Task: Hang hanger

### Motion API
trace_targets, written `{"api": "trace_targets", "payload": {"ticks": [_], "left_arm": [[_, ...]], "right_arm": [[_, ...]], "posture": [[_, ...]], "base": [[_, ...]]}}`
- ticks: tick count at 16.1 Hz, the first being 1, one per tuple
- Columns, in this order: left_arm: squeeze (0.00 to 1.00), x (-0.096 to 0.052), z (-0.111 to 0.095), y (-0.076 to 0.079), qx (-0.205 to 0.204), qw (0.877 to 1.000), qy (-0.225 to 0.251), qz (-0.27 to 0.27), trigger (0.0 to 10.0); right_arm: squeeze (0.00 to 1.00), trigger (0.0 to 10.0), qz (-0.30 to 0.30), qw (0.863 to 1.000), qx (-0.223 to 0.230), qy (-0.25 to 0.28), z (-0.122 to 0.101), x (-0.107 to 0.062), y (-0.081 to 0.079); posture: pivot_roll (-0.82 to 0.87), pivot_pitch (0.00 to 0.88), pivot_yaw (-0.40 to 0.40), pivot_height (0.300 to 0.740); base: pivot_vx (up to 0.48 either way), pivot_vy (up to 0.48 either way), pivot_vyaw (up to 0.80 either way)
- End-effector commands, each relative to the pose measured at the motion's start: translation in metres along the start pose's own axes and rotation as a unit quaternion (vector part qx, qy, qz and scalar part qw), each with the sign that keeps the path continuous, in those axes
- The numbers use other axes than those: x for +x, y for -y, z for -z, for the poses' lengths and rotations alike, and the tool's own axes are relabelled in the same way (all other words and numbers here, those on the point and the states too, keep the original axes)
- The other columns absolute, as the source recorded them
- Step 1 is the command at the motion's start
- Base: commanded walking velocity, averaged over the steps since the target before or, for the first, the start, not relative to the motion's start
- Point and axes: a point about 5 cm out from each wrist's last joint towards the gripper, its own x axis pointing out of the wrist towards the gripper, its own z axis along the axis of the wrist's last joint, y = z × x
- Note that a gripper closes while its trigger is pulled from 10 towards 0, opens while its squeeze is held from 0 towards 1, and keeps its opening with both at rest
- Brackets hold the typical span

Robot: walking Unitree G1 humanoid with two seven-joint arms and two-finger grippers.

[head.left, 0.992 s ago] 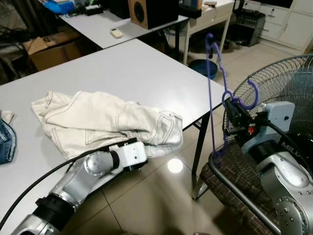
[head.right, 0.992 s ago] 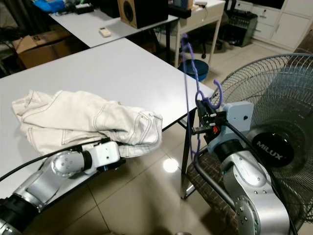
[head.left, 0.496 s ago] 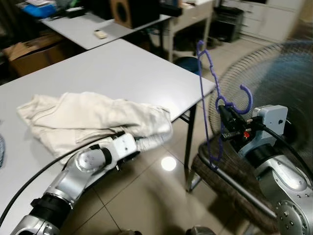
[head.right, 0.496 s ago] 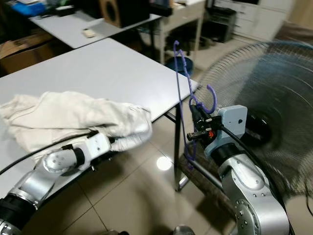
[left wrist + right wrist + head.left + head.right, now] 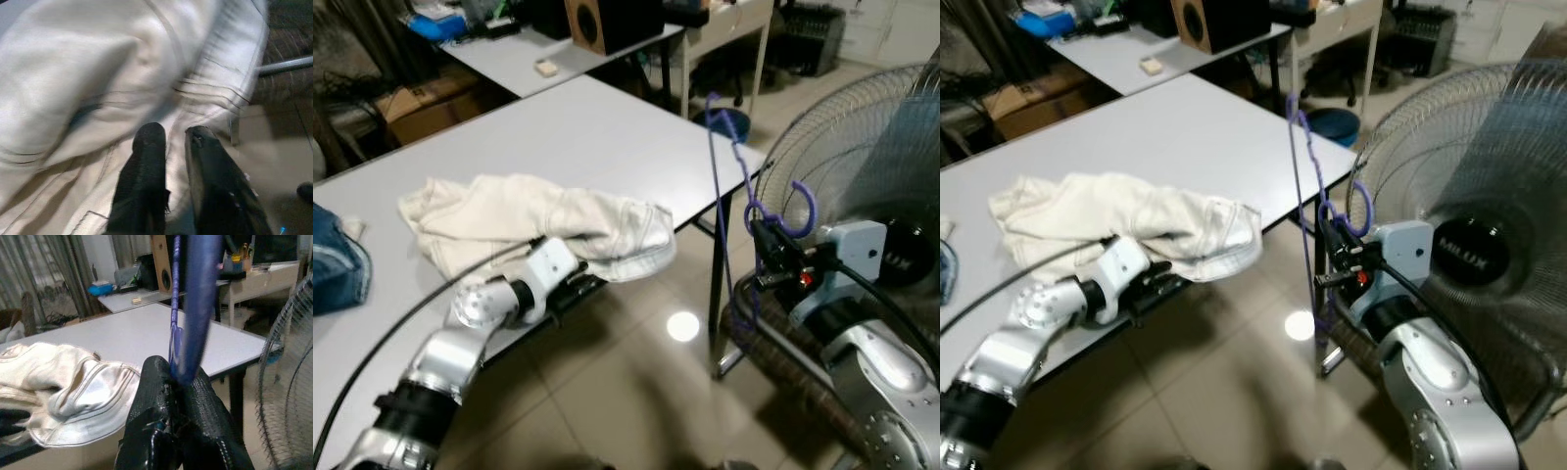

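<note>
A purple wire hanger (image 5: 726, 186) stands upright in the air past the table's right corner, its hook (image 5: 800, 209) curling to the right. My right gripper (image 5: 767, 242) is shut on it just under the hook; in the right wrist view the two black fingers (image 5: 156, 382) pinch the purple wire (image 5: 195, 308). White trousers (image 5: 538, 223) lie crumpled on the grey table (image 5: 597, 137). At the table's near edge my left gripper (image 5: 576, 286) sits against the trousers (image 5: 98, 73), its fingers (image 5: 149, 147) close together and holding nothing.
A large standing fan (image 5: 862, 166) is right behind the hanger. A chair with a brown woven seat (image 5: 783, 362) stands below my right arm. Blue denim (image 5: 333, 269) lies at the table's left. A second table with a speaker (image 5: 607, 20) and a cardboard box (image 5: 421, 103) are farther back.
The whole view has shifted, so the camera moved. My right gripper keeps its hold on the hanger. My left gripper stays at the table edge by the trousers.
</note>
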Motion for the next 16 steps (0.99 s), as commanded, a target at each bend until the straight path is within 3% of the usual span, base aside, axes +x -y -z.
{"api": "trace_targets", "payload": {"ticks": [1,3,4,5,7,8,9,10,12,14,16], "left_arm": [[0.00,-0.003,-0.012,-0.017,-0.027,0.998,0.023,-0.049,0.0],[0.00,-0.003,-0.039,-0.040,-0.059,0.989,0.073,-0.111,0.0],[0.00,-0.004,-0.053,-0.047,-0.045,0.988,0.095,-0.110,0.0],[0.00,-0.003,-0.058,-0.042,0.005,0.994,0.088,-0.072,0.0],[0.00,-0.003,-0.051,-0.028,0.053,0.997,0.061,-0.012,0.0],[0.00,-0.002,-0.046,-0.015,0.056,0.996,0.060,0.023,10.0],[1.00,-0.002,-0.041,-0.003,0.053,0.995,0.058,0.058,10.0],[1.00,-0.002,-0.029,0.014,0.068,0.992,0.043,0.101,10.0],[1.00,0.001,-0.012,0.031,0.092,0.989,0.027,0.113,10.0],[1.00,0.005,-0.007,0.037,0.109,0.989,0.022,0.101,10.0],[1.00,0.008,0.001,0.041,0.157,0.983,0.000,0.097,10.0]], "right_arm": [[0.00,10.0,-0.019,1.000,0.000,0.015,-0.007,-0.002,-0.006],[0.00,10.0,-0.081,0.997,0.002,0.005,-0.007,-0.010,-0.016],[0.00,10.0,-0.114,0.993,-0.004,-0.004,-0.006,-0.017,-0.021],[0.00,10.0,-0.119,0.993,-0.010,-0.010,-0.004,-0.021,-0.020],[0.00,10.0,-0.107,0.994,-0.020,-0.018,0.000,-0.025,-0.015],[0.00,10.0,-0.068,0.997,-0.030,-0.024,0.001,-0.027,-0.004],[0.00,10.0,-0.015,0.999,-0.042,-0.026,0.002,-0.029,0.010],[0.00,10.0,0.053,0.997,-0.046,-0.026,0.003,-0.033,0.029],[0.00,10.0,0.101,0.994,-0.045,-0.028,0.003,-0.040,0.044],[0.00,10.0,0.090,0.994,-0.047,-0.029,0.002,-0.040,0.044],[0.00,10.0,0.071,0.996,-0.052,-0.032,0.003,-0.039,0.040]], "posture": [[-0.24,0.042,0.135,0.740],[-0.23,0.043,0.138,0.740],[-0.22,0.042,0.145,0.740],[-0.22,0.037,0.154,0.740],[-0.23,0.032,0.167,0.740],[-0.24,0.031,0.175,0.740],[-0.24,0.031,0.176,0.740],[-0.25,0.033,0.176,0.740],[-0.26,0.036,0.166,0.740],[-0.26,0.040,0.162,0.740],[-0.27,0.045,0.158,0.740]], "base": [[0.000,0.000,0.00],[0.000,0.000,0.00],[0.000,0.000,0.00],[0.000,0.000,0.00],[0.000,0.000,0.00],[0.000,0.000,0.00],[0.000,0.000,0.00],[0.000,0.000,0.00],[0.000,0.000,0.00],[0.000,0.000,0.00],[0.000,0.000,0.00]]}}
